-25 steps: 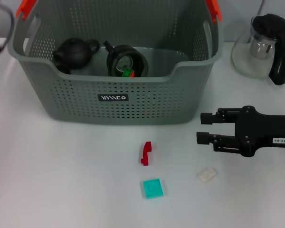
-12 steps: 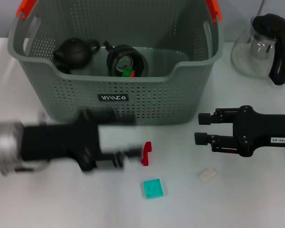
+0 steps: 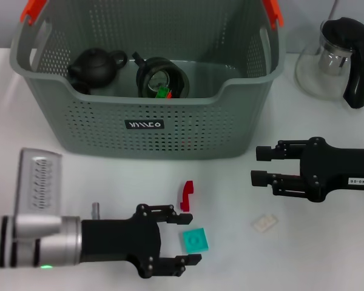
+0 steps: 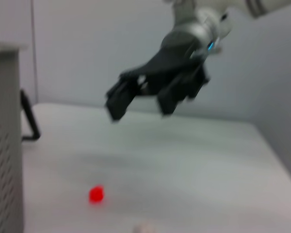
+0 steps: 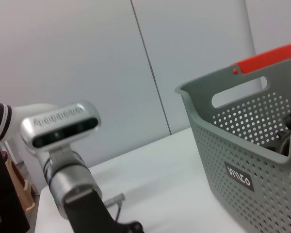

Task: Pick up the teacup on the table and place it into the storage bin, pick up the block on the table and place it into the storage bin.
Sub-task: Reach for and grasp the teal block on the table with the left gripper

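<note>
The storage bin (image 3: 145, 124) stands at the back of the table, and its wall also shows in the right wrist view (image 5: 247, 160). Inside it a dark round teacup (image 3: 162, 77) lies beside a black teapot (image 3: 97, 65). A teal block (image 3: 195, 240) lies flat near the table's front, between the fingers of my open left gripper (image 3: 187, 238). A red block (image 3: 186, 195) lies just behind it and a small white block (image 3: 264, 222) to its right. My right gripper (image 3: 259, 165) hovers open and empty right of the red block.
A glass pot with a black handle (image 3: 337, 57) stands at the back right, beside the bin. In the left wrist view the right gripper (image 4: 136, 99) hangs over the table, with the red block (image 4: 96, 194) below it.
My left arm swept in from the left and came forward. Its open fingers now flank the teal block. The right arm has hardly moved.
</note>
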Motion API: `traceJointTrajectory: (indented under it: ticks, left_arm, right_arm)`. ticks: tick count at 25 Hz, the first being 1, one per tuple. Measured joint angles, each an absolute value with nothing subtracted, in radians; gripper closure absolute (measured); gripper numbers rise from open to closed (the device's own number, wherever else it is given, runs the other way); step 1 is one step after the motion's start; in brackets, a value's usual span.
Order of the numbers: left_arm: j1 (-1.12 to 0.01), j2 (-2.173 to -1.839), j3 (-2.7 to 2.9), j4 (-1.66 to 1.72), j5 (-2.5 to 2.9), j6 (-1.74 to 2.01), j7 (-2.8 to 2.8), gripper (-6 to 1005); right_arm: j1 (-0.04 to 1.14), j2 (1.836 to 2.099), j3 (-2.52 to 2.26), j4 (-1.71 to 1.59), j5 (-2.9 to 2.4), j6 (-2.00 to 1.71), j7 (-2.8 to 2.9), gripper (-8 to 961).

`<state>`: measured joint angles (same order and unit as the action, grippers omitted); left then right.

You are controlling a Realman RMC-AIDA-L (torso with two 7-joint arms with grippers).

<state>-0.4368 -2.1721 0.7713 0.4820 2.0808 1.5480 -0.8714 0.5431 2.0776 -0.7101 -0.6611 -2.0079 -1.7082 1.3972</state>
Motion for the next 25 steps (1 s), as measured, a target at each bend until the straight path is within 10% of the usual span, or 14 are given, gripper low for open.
traceJointTrajectory:
  ticks: [25]
  left_arm:
    - [-0.473,-2.177,0.782,0.335,2.062,1.337,-0.733,357]
  right_arm:
    - [0.541,2.077,-0.71,-0.661,-2.008,-1.707,1.399,359]
